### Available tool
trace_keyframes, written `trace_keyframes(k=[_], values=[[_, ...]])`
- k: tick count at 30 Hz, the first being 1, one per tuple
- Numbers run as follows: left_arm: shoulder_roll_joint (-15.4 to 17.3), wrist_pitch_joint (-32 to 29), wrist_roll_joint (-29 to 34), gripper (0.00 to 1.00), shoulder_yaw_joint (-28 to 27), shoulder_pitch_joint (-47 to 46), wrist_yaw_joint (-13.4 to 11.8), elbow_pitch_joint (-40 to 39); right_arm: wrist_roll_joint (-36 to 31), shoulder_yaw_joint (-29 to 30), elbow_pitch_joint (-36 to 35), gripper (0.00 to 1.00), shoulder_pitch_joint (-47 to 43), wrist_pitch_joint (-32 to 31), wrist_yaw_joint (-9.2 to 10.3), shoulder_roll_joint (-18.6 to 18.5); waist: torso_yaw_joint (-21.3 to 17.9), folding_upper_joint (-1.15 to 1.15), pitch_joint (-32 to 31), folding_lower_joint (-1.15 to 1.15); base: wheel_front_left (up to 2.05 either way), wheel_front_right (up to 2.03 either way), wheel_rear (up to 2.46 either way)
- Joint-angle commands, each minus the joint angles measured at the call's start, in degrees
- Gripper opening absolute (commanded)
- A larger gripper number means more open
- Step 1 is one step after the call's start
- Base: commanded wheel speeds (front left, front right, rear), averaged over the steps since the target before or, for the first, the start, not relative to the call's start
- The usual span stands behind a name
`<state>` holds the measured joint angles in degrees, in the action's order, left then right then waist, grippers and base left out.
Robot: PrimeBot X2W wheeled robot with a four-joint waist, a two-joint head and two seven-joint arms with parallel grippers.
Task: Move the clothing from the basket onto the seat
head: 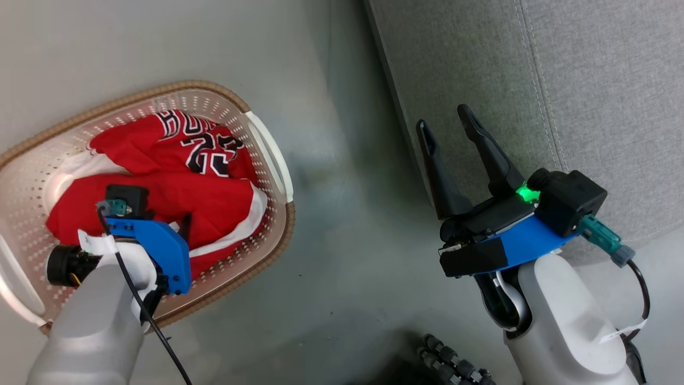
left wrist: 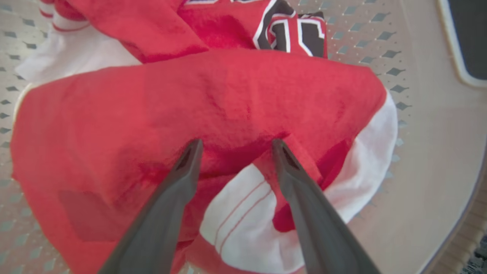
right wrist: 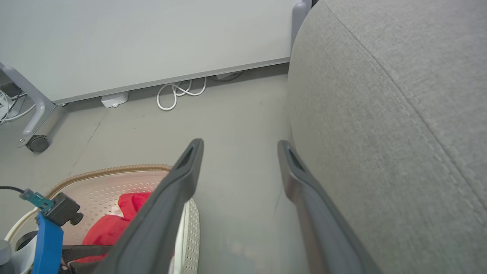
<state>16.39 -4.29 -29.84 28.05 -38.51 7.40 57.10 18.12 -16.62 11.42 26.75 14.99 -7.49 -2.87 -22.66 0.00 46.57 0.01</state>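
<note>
Left gripper (left wrist: pixel 236 146) points down inside the cream perforated plastic basket (head: pixel 188 86) with its brown woven-look rim, its two dark fingers spread wide and holding nothing. The red sports clothing (left wrist: pixel 213 99) with white trim lies heaped in that basket directly beneath, and the tips seem to dent its top fold. Right gripper (head: pixel 443 118), likewise spread and empty, hangs well outside the basket by the big grey fabric seat (head: pixel 604 80), so the left arm is nearer.

basket (head: pixel 176 88) cut by left edge, seat (head: pixel 604 96) largely cropped

grey floor (head: pixel 342 240) bears basket (head: pixel 224 107) and seat (head: pixel 614 80), apart; white cable (right wrist: pixel 179 91) loops beyond.
</note>
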Motion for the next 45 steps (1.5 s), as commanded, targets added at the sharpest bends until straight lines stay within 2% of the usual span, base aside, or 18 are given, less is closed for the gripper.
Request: trace_keyframes(k=[1,15,26,28,29,30,45], values=[[0.5,-0.6,-0.3,1.00,0.1,-1.2,0.1,0.5,0.7,-0.2,-0.5,1.00,0.9,0.3,-0.01,0.0,-0.8,0.00,1.4,-0.01,0.00,0.00,0.00],[2.7,-8.3,-2.7,1.00,5.9,-3.0,0.1,1.6,3.6,-1.7,-2.2,1.00,1.5,0.2,-0.01,0.0,-2.1,0.00,4.4,-0.01,0.00,0.00,0.00],[3.6,-14.4,-3.4,1.00,10.5,-4.5,0.1,3.0,4.3,-1.1,-2.7,1.00,1.3,0.2,-0.01,0.0,-1.4,0.00,5.7,-0.01,0.00,0.00,0.00],[3.6,-14.9,-3.9,0.32,10.9,-4.9,0.1,3.1,4.4,-1.1,-2.8,1.00,1.4,0.2,-0.01,0.0,-1.3,0.00,5.9,-0.01,0.00,0.00,0.00],[3.7,-15.2,-4.1,0.04,11.1,-5.0,0.1,3.0,4.5,-1.1,-2.8,1.00,1.4,0.2,-0.01,0.0,-1.3,0.00,5.9,-0.01,0.00,0.00,0.00],[3.8,-15.4,-4.2,0.00,11.3,-5.1,0.1,3.0,4.5,-1.1,-2.8,1.00,1.4,0.2,-0.01,0.0,-1.2,0.00,6.0,-0.01,0.00,0.00,0.00],[5.5,-13.1,-7.9,0.00,13.3,-4.8,0.1,2.0,5.2,-1.6,-2.2,1.00,2.6,0.2,-0.01,0.0,-1.9,0.00,5.1,-0.01,0.00,0.00,0.00]])
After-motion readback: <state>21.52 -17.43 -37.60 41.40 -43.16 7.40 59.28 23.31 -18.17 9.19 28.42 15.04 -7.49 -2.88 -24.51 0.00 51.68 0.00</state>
